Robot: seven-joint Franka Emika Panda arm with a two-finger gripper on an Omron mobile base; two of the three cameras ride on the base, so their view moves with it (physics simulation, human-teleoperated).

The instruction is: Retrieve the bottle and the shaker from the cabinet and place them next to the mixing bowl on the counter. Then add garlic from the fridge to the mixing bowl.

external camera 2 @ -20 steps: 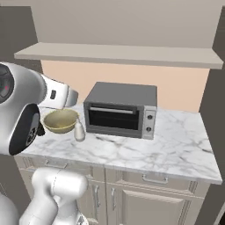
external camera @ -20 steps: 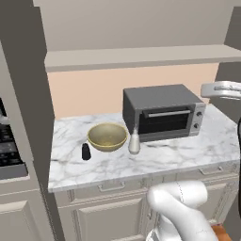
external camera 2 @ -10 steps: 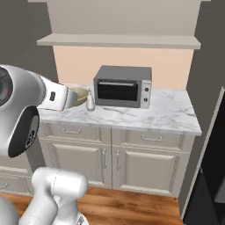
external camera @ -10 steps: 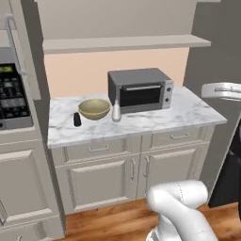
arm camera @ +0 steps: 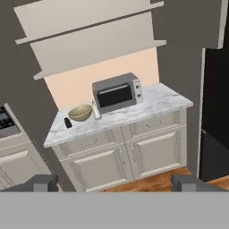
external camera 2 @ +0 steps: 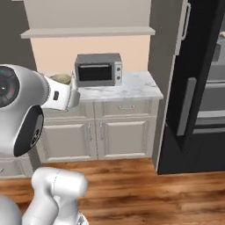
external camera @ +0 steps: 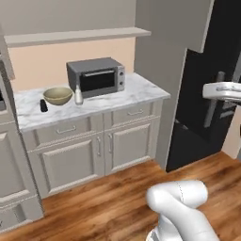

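Observation:
On the white marble counter (arm camera: 152, 105) stand the golden mixing bowl (arm camera: 80, 112), the whitish bottle (arm camera: 95, 111) on its right and the small black shaker (arm camera: 68, 122) on its left. All three sit left of the toaster oven, as the left base view also has them: mixing bowl (external camera: 58, 95), bottle (external camera: 78, 95), shaker (external camera: 43, 105). The cabinet's long shelf (external camera: 75, 36) hangs above. The black fridge (external camera 2: 189, 88) stands at the right. My gripper (arm camera: 115, 185) is open, holds nothing, and is far back from the counter. Garlic is out of view.
A grey toaster oven (external camera: 96, 76) sits on the counter. Base cabinets with drawers (external camera: 94, 150) run below it, and wood floor (external camera: 103, 207) lies in front. A taupe tall panel (external camera: 164, 94) separates the counter from the fridge.
The whole picture has shifted: the base has backed away and turned right, so the counter looks smaller and the fridge has come into view. The things on the counter stay put. The gripper stays open.

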